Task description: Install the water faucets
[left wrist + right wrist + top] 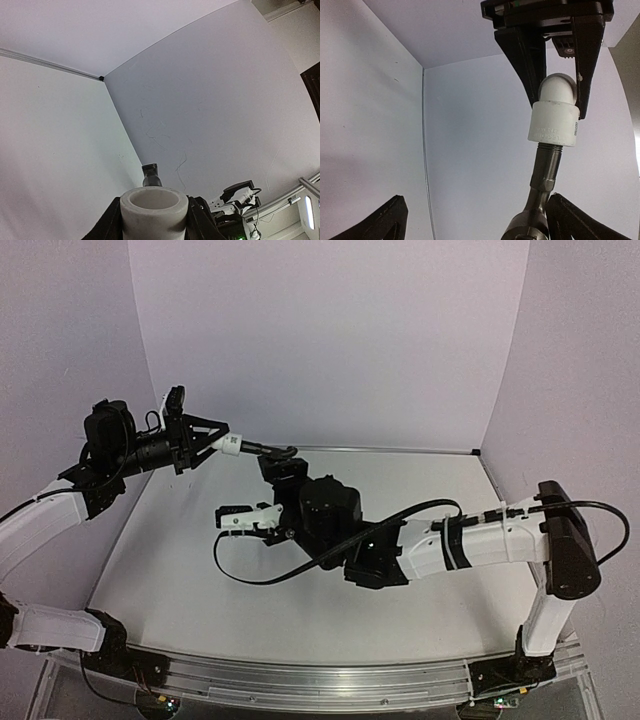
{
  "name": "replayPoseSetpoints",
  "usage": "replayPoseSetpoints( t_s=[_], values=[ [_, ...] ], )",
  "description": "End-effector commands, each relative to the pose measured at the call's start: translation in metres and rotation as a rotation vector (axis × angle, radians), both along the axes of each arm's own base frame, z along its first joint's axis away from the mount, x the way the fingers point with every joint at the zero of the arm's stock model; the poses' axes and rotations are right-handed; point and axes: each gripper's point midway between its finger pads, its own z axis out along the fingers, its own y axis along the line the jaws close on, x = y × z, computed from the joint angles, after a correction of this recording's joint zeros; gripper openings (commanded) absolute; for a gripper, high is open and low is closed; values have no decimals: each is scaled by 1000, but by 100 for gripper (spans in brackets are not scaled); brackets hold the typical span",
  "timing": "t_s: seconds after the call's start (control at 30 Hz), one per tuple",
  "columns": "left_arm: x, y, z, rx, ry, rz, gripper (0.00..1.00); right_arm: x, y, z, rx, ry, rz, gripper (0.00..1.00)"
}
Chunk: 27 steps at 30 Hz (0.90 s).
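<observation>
Left claw (220,440), clenched on the white fitting (554,125), holds it in the air over the rear of the table (190,590), a smooth matt white slab bounded by plain pale walls (330,340). Right claw (476,200), released and spread wide, shows two black wedge-shaped fingers (380,220) flanking the lower end of the tap (546,170). The tap lies just beside one finger; whether they touch cannot be told.

Tap: a slim dark metallic stem, ribbed with thread at its upper end, where it enters the fitting's socket, and widening to a rounded body below.

Fitting: smooth white plastic, a domed back above a stubby cylindrical collar bearing small illegible print.

The right wrist view alone shows the thread and the print. The left wrist view alone shows the fitting's other mouth, a hollow thick-walled ring, with a dark tubular end beyond it. The top view alone shows the joined pieces lying nearly level between the two claws.
</observation>
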Motion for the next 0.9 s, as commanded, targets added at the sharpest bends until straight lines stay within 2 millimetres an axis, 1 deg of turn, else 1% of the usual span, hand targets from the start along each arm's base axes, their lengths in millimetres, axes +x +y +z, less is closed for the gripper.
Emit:
replayPoseSetpoints(
  t_s=[0.0,0.1,0.17,0.27,0.37,0.43,0.47,0.63,0.73,0.83,0.87],
  values=[
    [-11,4,46,-51,-140,-8,0,13,-12,63,171,-83,-109,97],
    [-12,4,46,-51,-142,-9,0,21,-16,68,192,-80,-137,89],
    [-13,4,47,-52,-145,-8,0,23,-17,68,196,-78,-137,82],
    [-14,5,47,-52,-146,-9,0,22,-17,67,206,-68,-128,67],
    [-15,5,48,-53,-149,-10,0,21,-18,68,227,-45,-122,50],
    [-15,5,48,-52,-151,-10,0,20,-18,69,252,-6,-110,43],
    [-15,5,48,-52,-153,-10,0,18,-17,69,261,22,-98,40],
    [-15,4,46,-48,-150,-20,0,15,-14,72,297,216,-34,10],
    [-15,3,47,-49,-153,-26,0,13,-12,75,321,353,18,1],
    [-16,2,47,-49,-150,-37,0,8,-11,80,364,551,116,0],
    [-16,1,47,-48,-150,-40,0,12,-16,84,396,633,130,0]
  ],
)
